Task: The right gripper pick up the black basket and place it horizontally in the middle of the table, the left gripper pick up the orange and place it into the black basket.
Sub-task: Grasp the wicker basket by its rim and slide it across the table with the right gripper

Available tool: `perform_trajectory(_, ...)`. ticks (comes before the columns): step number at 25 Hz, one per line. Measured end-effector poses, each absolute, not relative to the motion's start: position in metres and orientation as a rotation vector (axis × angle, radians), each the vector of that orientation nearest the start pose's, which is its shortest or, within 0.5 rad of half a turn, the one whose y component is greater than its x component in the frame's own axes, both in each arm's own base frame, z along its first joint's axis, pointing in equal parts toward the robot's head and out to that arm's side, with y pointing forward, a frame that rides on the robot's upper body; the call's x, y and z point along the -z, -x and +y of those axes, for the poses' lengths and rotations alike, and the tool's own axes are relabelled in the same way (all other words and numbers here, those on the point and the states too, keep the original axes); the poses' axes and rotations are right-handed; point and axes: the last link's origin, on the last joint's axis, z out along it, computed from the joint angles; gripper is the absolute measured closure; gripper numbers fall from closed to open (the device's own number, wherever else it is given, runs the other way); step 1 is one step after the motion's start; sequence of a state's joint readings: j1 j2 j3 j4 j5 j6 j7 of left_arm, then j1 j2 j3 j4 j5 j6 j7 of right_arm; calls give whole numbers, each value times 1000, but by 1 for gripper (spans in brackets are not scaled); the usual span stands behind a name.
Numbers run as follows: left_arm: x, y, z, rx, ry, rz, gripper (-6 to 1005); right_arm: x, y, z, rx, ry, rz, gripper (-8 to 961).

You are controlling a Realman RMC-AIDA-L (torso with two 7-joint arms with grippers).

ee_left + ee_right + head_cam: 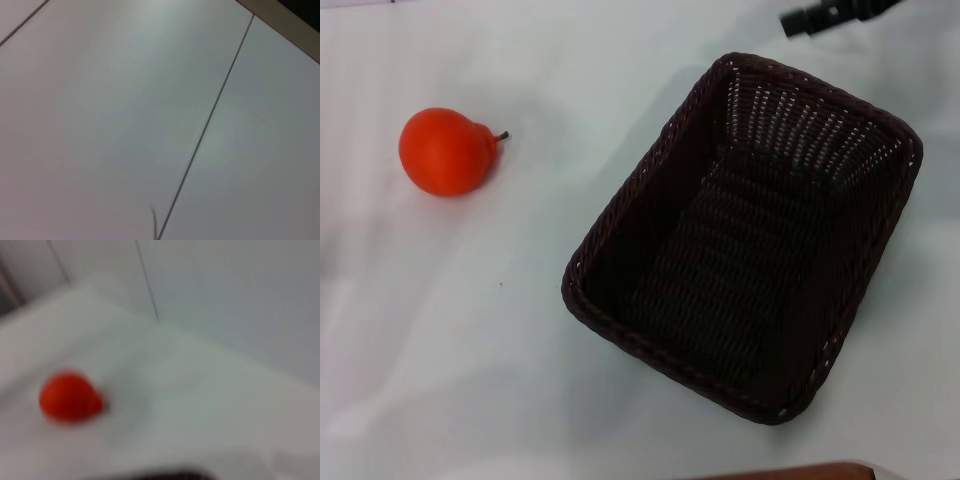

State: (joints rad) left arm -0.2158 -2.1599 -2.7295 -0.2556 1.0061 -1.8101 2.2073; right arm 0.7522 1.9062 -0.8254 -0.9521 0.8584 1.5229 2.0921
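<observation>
The black basket (745, 235) is a large dark woven wicker basket. It stands empty on the white table (470, 350), right of centre, turned at a slant. The orange (445, 150) lies on the table at the far left, well apart from the basket, with its short stem pointing toward the basket. It also shows blurred in the right wrist view (70, 401). The right gripper (835, 15) is a black arm end at the far right edge, above and beyond the basket's far corner, touching nothing. The left gripper is out of view.
A brown strip (790, 472) shows at the near edge of the table. The left wrist view shows mostly a white surface with thin dark seams (210, 120). A dark rim edge (165, 474) shows blurred in the right wrist view.
</observation>
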Motion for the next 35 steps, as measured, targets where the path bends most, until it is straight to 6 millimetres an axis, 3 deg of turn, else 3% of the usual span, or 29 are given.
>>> perform_trajectory(10, -64, 332, 234, 1440, 1351, -556, 99, -87, -207, 412, -499, -879, 2737, 69)
perform_trajectory(20, -64, 331, 237, 1458, 1353, -564, 99, -52, -229, 409, -431, -875, 2679, 71)
perform_trajectory(26, -64, 330, 240, 1457, 1356, -567, 98, -47, -233, 406, -403, -874, 2689, 258)
perform_trajectory(35, -64, 331, 242, 1448, 1354, -580, 98, -50, -239, 402, -381, -958, 2701, 658)
